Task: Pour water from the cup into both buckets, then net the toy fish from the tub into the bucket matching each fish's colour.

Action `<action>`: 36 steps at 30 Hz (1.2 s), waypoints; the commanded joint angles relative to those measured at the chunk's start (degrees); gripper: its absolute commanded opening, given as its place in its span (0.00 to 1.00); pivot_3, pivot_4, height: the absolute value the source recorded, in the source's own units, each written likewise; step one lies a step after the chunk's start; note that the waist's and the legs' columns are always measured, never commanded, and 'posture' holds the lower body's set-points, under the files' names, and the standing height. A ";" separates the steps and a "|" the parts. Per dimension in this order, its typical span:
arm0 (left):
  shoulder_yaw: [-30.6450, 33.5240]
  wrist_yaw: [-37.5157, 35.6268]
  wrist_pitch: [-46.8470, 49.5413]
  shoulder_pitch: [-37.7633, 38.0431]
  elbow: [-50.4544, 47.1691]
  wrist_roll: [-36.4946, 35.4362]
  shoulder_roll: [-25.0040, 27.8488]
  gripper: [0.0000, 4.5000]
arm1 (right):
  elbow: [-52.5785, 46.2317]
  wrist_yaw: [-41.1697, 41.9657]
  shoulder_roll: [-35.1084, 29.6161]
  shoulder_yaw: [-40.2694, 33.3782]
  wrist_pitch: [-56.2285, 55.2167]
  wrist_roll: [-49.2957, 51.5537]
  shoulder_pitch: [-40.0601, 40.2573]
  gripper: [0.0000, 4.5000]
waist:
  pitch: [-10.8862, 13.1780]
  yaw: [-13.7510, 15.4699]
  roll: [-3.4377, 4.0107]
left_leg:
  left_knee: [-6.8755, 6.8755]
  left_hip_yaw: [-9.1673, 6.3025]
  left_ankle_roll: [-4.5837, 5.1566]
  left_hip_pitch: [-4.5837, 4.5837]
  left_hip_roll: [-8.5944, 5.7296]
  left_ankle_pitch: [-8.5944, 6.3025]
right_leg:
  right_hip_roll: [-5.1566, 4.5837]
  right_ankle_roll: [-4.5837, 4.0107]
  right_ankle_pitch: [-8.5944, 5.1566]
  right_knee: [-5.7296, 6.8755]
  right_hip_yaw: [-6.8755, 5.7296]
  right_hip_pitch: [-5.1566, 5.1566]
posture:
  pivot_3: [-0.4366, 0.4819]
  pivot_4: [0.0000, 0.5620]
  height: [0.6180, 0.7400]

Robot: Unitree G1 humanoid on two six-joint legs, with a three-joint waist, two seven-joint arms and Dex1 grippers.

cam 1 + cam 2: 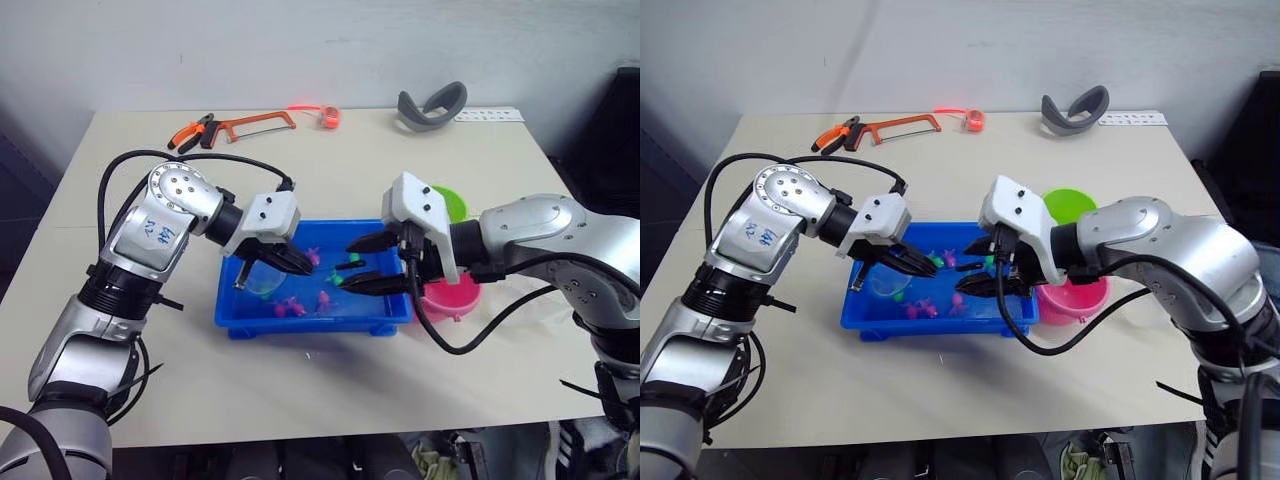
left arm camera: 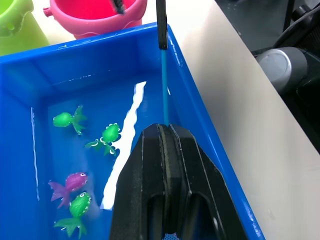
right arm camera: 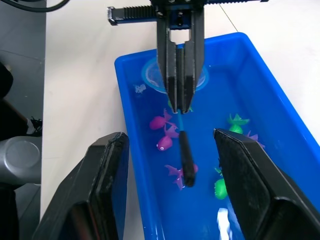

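Two grippers are over the blue tub (image 1: pixel 230 322) right now, which sits mid-table and has water in it. The left gripper (image 3: pixel 180 97) has its fingers pressed together on the net (image 3: pixel 172 75), clamping the stick close to the light-blue hoop; in the right wrist view you can see the hoop down in the tub at the robot's left end, with the thin stick running out past the fingertips to a dark grip end that hangs over the fish. The right gripper (image 1: pixel 372 263) is about half open, hovering over the robot's right half of the tub with the stick's dark end between its fingers, not touching as far as I can tell. The toy fish are all in the tub: a few pink fish (image 3: pixel 162 122) near the middle and front, and green fish (image 2: pixel 67 119) more toward the right end. The pink bucket (image 1: pixel 455 297) sits just beside the tub's right end, partly behind the right gripper's wrist, and the green bucket (image 1: pixel 452 203) is right behind it, farther back. Way at the far edge of the table there's an orange hacksaw (image 1: pixel 262 122), pliers (image 1: pixel 192 133) with orange handles, and a grey curved thing (image 1: pixel 432 107).
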 commanded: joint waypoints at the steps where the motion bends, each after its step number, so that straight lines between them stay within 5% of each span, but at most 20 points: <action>1: 1.22 -0.50 0.84 -0.52 -2.48 -1.10 -0.28 0.00 | -0.32 -0.05 1.07 -1.16 -0.89 -1.59 0.19 0.65 | 0.00 -0.01 0.00 | 0.00 0.00 0.00 0.00 0.00 0.00 | 0.00 0.00 0.00 -0.01 0.00 0.00 | 0.48 0.27 1.00; 4: 1.21 -0.57 0.89 -0.97 -2.21 -0.99 -0.69 0.00 | -0.01 0.28 2.23 -1.19 -0.59 -1.91 0.42 0.65 | 0.00 -0.01 0.00 | 0.00 0.00 0.00 0.00 0.00 0.00 | -0.01 0.00 0.00 0.00 -0.02 0.00 | 0.48 0.27 1.00; 12: 1.39 -0.61 0.93 -2.63 -0.10 -0.56 -2.02 0.00 | -0.39 2.30 1.99 1.86 -4.05 -7.18 0.65 0.01 | 0.00 -0.06 0.00 | 0.01 0.00 0.00 0.00 -0.01 0.00 | -0.01 0.00 0.00 0.01 -0.04 0.00 | 0.48 0.27 1.00; 24: 1.70 -0.76 1.81 -3.74 0.32 -0.62 -2.13 0.00 | -1.05 3.51 2.59 0.98 -5.12 -9.90 2.24 0.01 | 0.00 -0.05 0.00 | 0.02 0.01 0.00 0.01 0.00 0.00 | 0.00 0.00 0.00 0.04 -0.07 -0.01 | 0.48 0.27 1.00; 32: 1.88 -0.74 1.90 -3.77 -0.32 -0.74 -2.46 0.00 | -1.11 4.42 2.66 0.76 -4.66 -10.74 2.67 0.77 | 0.00 -0.04 0.00 | 0.04 0.01 0.00 0.01 -0.01 0.00 | -0.01 0.00 0.00 0.06 -0.08 0.00 | 0.48 0.27 1.00; 36: 1.88 -0.91 1.73 -3.53 -0.69 -0.81 -2.53 0.00 | -0.89 4.59 2.97 0.55 -5.06 -11.49 2.77 0.77 | 0.00 -0.05 0.00 | 0.04 0.01 0.00 0.01 -0.01 0.00 | 0.00 0.00 0.00 0.06 -0.08 -0.01 | 0.48 0.27 1.00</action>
